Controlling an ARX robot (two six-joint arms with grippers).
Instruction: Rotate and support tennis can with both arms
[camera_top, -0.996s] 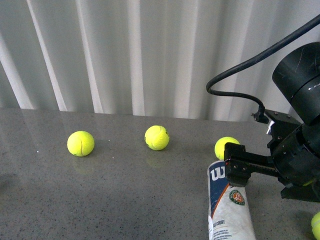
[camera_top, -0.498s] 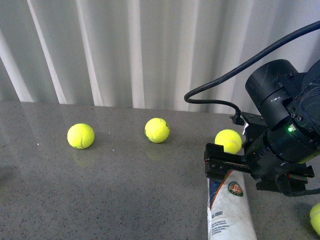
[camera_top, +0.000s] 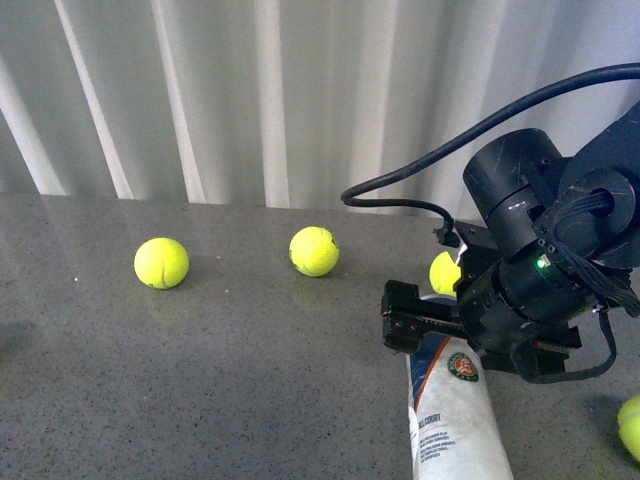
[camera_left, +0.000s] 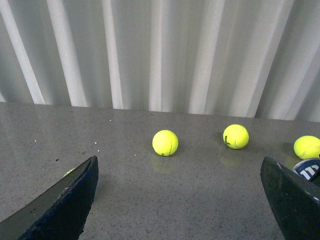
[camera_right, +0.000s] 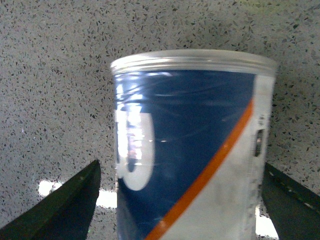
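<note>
The tennis can (camera_top: 450, 405) lies on the grey table at the front right, its navy, white and orange label up. My right gripper (camera_top: 412, 325) hangs over the can's far end, open. In the right wrist view the can (camera_right: 195, 150) fills the gap between the two fingers (camera_right: 65, 207), with its metal rim toward the table; only the right-hand finger touches it. My left gripper (camera_left: 182, 200) is open and empty over bare table. Only a bit of the can's end (camera_left: 307, 169) shows in the left wrist view, beside one finger.
Yellow tennis balls lie on the table: one at the left (camera_top: 161, 262), one in the middle (camera_top: 314, 251), one behind the right arm (camera_top: 443, 271), one at the right edge (camera_top: 631, 425). A white curtain (camera_top: 250, 100) hangs behind the table.
My right arm has moved left and down over the can's far end. The can's end has shifted a little left with it.
</note>
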